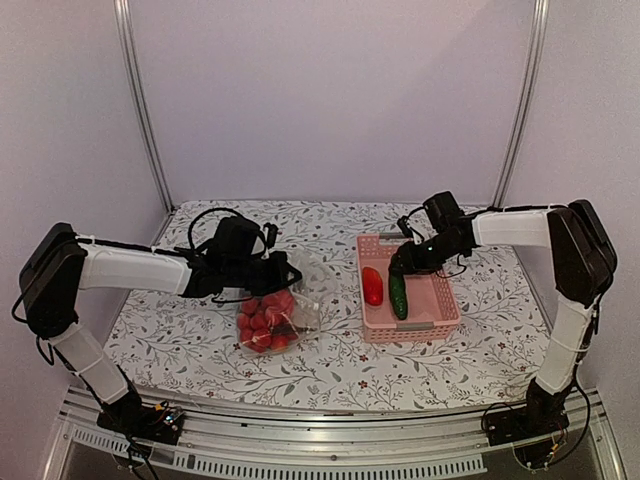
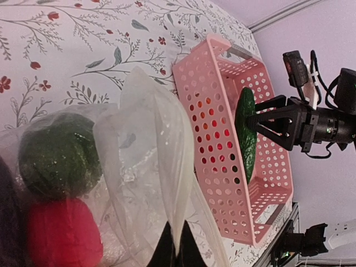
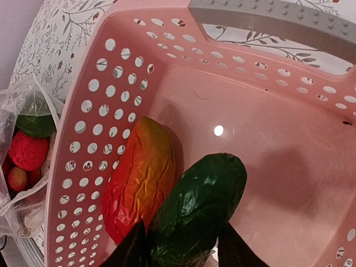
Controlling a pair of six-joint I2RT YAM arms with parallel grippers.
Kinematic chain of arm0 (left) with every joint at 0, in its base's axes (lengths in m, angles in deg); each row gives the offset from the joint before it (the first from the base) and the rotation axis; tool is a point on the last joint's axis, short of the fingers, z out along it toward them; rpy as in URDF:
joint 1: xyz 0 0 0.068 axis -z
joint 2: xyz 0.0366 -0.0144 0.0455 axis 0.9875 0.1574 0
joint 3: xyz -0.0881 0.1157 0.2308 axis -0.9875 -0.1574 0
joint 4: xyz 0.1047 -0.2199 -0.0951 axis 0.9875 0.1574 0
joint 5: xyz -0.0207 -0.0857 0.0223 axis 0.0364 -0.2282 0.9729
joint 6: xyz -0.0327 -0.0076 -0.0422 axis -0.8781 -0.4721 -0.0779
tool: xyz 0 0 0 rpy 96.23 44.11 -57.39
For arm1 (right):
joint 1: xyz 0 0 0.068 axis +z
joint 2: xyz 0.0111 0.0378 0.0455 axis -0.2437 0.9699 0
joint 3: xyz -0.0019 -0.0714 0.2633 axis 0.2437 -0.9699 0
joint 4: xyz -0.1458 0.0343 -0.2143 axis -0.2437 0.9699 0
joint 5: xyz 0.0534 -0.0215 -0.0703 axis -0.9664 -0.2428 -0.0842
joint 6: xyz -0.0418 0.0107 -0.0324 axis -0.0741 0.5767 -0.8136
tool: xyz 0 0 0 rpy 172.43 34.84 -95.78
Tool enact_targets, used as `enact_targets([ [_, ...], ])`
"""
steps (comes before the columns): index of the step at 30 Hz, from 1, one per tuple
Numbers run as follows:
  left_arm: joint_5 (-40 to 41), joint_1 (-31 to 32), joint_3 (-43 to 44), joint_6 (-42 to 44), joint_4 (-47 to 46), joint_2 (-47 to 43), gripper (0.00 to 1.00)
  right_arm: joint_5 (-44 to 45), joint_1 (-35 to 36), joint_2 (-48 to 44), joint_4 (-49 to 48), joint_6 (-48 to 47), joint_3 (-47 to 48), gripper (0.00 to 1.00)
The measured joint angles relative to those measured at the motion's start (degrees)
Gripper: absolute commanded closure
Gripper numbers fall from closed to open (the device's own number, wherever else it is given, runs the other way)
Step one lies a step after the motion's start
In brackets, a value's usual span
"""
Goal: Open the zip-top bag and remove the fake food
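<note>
The zip-top bag (image 1: 278,305) lies left of centre, and my left gripper (image 1: 262,268) is shut on its upper edge. In the left wrist view the clear film (image 2: 150,139) runs pinched between the black fingers (image 2: 177,251). Inside the bag are a green avocado (image 2: 58,156) and red pieces (image 2: 64,233), seen from above as a red cluster (image 1: 265,322). My right gripper (image 1: 401,266) is down in the pink basket (image 1: 446,300). Its jaws stand slightly open either side of the green cucumber (image 3: 200,206), which is held just above the basket floor beside a red-orange piece (image 3: 139,178).
The basket's grey handle (image 3: 267,16) is at its far end in the right wrist view, its perforated wall (image 3: 105,94) faces the bag (image 3: 22,150). The flowered tablecloth (image 1: 330,370) covers the table. Metal frame posts (image 1: 140,100) stand at the back corners.
</note>
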Motion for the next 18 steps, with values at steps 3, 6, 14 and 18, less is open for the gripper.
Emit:
enact_targets([
  [3,-0.2,0.0,0.4,0.2,0.1,0.0,1.00,0.2,-0.2,0.2,1.1,0.1,0.8,0.32],
  [6,-0.6,0.0,0.8,0.4,0.3,-0.1,1.00,0.4,-0.3,0.2,2.6,-0.5,3.1,0.28],
  [14,-1.9,0.0,1.2,1.3,1.4,-1.9,1.00,-4.7,-0.5,-1.3,2.3,0.4,7.5,0.33],
  [18,-2.6,0.0,1.2,1.5,1.4,-4.0,1.00,-11.1,0.6,-3.0,0.1,3.5,8.1,0.37],
])
